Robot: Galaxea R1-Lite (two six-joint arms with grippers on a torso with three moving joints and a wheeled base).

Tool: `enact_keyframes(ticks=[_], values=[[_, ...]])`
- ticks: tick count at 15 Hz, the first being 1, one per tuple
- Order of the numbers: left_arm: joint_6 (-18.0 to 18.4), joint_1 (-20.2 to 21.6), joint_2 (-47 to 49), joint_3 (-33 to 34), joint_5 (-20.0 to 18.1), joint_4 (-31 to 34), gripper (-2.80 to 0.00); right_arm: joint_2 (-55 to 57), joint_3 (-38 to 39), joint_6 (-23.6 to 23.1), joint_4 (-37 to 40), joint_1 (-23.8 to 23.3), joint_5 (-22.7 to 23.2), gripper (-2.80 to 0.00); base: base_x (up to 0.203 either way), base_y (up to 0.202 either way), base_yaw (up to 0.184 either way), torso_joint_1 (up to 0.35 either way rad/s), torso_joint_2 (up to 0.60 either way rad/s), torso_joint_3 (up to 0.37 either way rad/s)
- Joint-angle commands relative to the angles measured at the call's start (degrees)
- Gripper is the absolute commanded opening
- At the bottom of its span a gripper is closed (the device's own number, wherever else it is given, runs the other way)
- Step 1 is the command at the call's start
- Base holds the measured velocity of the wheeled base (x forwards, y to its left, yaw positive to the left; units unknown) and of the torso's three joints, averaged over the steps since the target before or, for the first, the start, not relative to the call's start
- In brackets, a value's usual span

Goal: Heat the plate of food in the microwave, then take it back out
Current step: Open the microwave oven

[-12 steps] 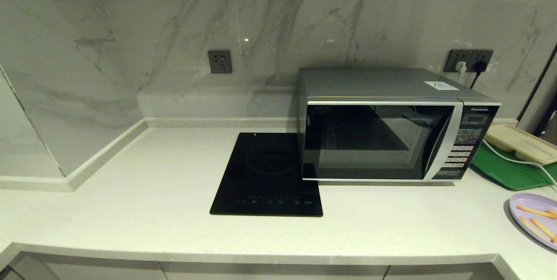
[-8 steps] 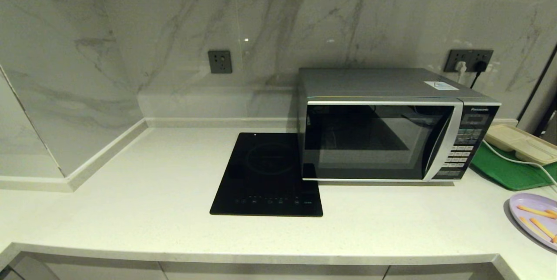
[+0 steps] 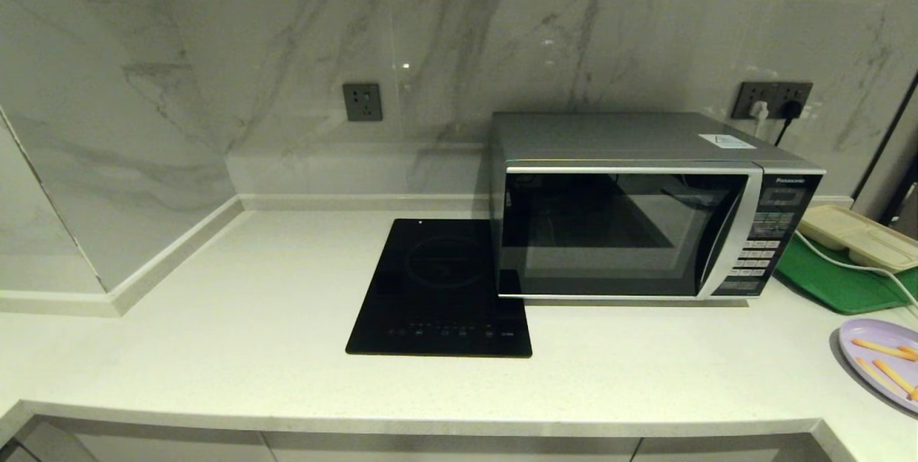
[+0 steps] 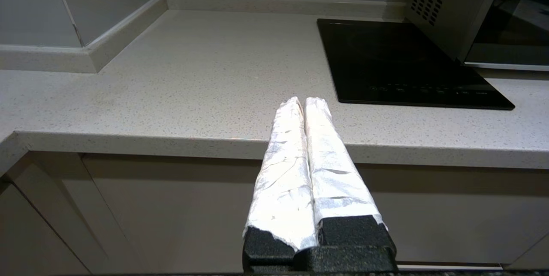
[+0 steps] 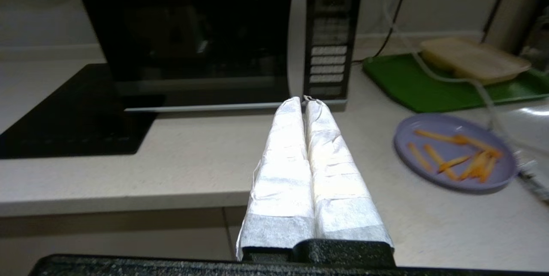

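The plate of food (image 5: 455,151) right of the microwave (image 3: 631,225) looks light, rigid, slippery-rimmed; grip its near rim. Both hands, left hand (image 4: 304,101) and right hand (image 5: 303,100), are pressed closed, empty.

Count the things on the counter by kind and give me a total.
Cooking appliances: 2, microwave and cooktop
Trays: 2, green tray and beige tray
Plates: 1, plate of food
Total: 5

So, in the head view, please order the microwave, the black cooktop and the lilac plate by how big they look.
1. The microwave, clearly the largest.
2. The black cooktop, smaller, partly hidden behind the microwave's corner.
3. The lilac plate, the smallest, but the picture's edge cuts it off, so its full size is unsure.
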Motion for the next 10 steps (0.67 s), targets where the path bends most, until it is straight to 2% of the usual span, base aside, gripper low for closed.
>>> enact_keyframes(ticks=[1,3,6,7,10], values=[[0.0,0.0,0.0,0.0,0.0,0.0,-2.80,14.8,-9.7,-6.1,0.6,-2.3,-5.3,-2.80,0.000,0.000,0.000,0.000,0.00,0.000],[0.0,0.0,0.0,0.0,0.0,0.0,-2.80,25.2,-16.2,-12.3,0.8,-3.5,-12.4,-2.80,0.000,0.000,0.000,0.000,0.00,0.000],[0.0,0.0,0.0,0.0,0.0,0.0,-2.80,40.6,-22.5,-19.8,0.8,-5.0,-30.2,-2.80,0.000,0.000,0.000,0.000,0.00,0.000],[0.0,0.0,0.0,0.0,0.0,0.0,-2.80,44.7,-23.9,-21.5,0.9,-5.3,-33.3,-2.80,0.000,0.000,0.000,0.000,0.00,0.000],[0.0,0.0,0.0,0.0,0.1,0.0,-2.80,56.1,-25.8,-23.5,-2.1,-5.7,-36.0,-2.80,0.000,0.000,0.000,0.000,0.00,0.000]])
